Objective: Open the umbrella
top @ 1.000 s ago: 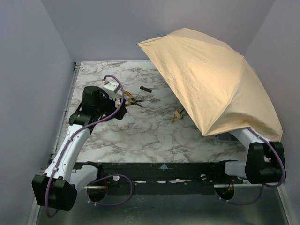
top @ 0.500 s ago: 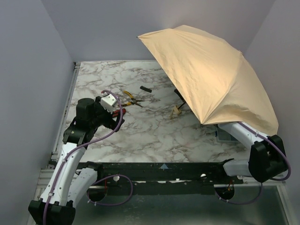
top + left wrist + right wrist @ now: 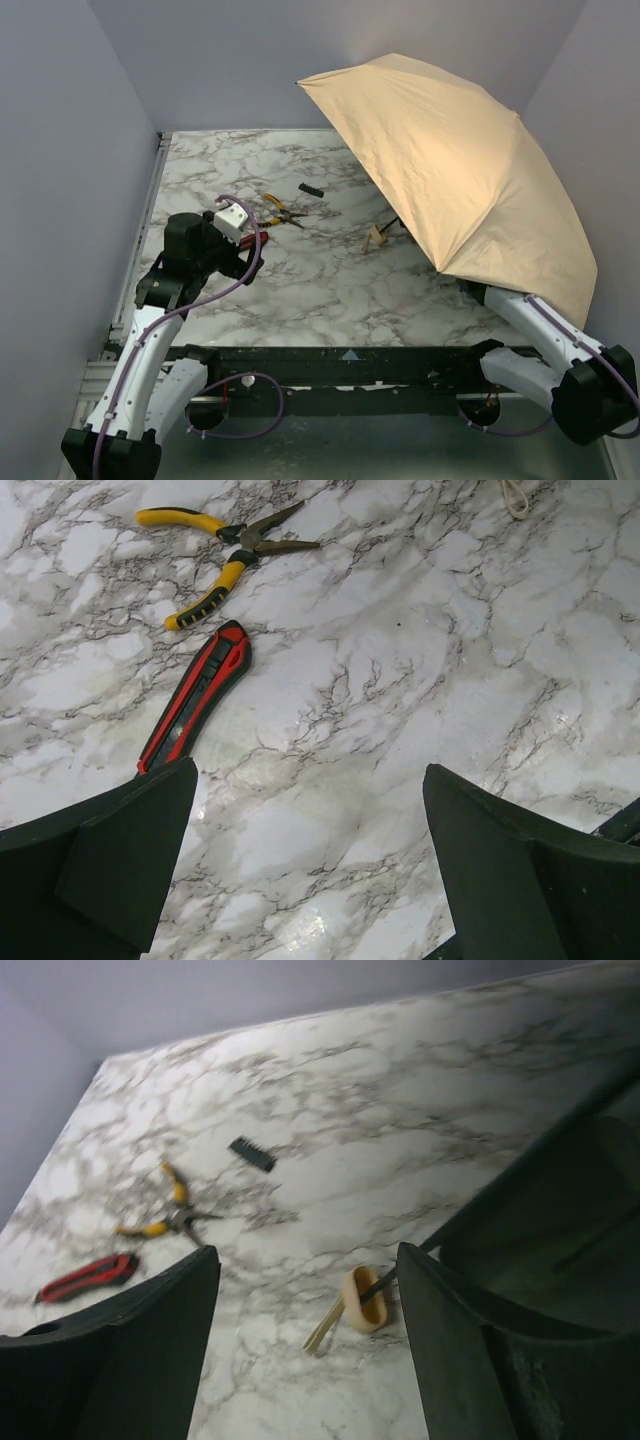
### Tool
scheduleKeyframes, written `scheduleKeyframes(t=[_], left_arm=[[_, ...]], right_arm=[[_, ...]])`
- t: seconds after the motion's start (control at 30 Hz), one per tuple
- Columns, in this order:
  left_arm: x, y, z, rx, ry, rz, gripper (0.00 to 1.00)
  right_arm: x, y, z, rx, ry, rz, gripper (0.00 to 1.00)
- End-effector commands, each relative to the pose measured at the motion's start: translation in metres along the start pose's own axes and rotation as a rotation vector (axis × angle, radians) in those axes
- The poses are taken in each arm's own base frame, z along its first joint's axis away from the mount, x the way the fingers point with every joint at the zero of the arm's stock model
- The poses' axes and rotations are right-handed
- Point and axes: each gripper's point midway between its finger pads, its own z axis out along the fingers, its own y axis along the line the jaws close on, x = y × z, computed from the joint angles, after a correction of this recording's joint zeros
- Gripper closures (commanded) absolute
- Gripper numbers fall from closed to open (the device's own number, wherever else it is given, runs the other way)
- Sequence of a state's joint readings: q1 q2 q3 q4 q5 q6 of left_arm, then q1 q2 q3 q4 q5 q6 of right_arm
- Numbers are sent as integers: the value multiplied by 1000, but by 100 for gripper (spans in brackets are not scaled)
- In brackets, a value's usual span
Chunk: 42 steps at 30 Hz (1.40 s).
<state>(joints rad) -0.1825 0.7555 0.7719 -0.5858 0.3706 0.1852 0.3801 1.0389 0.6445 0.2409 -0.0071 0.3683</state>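
Open umbrella (image 3: 470, 170) tilted over table (image 3: 300, 290), left claw (image 3: 310, 770) and right claw (image 3: 303, 1252) spread

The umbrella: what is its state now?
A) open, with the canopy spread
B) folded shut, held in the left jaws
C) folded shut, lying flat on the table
A: the umbrella shows its peach canopy fully spread, with the handle knob down on the table.

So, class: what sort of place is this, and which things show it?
Probably a robot lab test cell: left arm and right arm bolted at a marble-patterned table, plain walls boxing it in, umbrella and pliers as props.
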Motion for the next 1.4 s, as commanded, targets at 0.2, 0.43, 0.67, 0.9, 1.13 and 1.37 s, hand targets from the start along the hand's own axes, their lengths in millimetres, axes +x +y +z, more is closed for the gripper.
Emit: scheduleKeyframes(t=[0.2, 0.43, 0.67, 0.9, 1.13, 1.37], left_arm=[[-27, 9, 8, -1, -23, -13, 2], [-26, 12, 10, -10, -19, -13, 2], [-20, 11, 11, -11, -15, -25, 2], [-23, 13, 11, -20, -30, -23, 2], [-20, 11, 14, -6, -22, -26, 2], [-11, 15, 19, -12, 17, 0, 2]], right_arm=[[3, -93, 30, 432, -133, 82, 29], [-1, -110, 69, 460, -149, 111, 27], [-8, -105, 109, 405, -156, 127, 48], [-12, -80, 105, 306, -80, 105, 100], [5, -35, 67, 157, -37, -78, 100], [25, -50, 80, 158, 48, -319, 100]])
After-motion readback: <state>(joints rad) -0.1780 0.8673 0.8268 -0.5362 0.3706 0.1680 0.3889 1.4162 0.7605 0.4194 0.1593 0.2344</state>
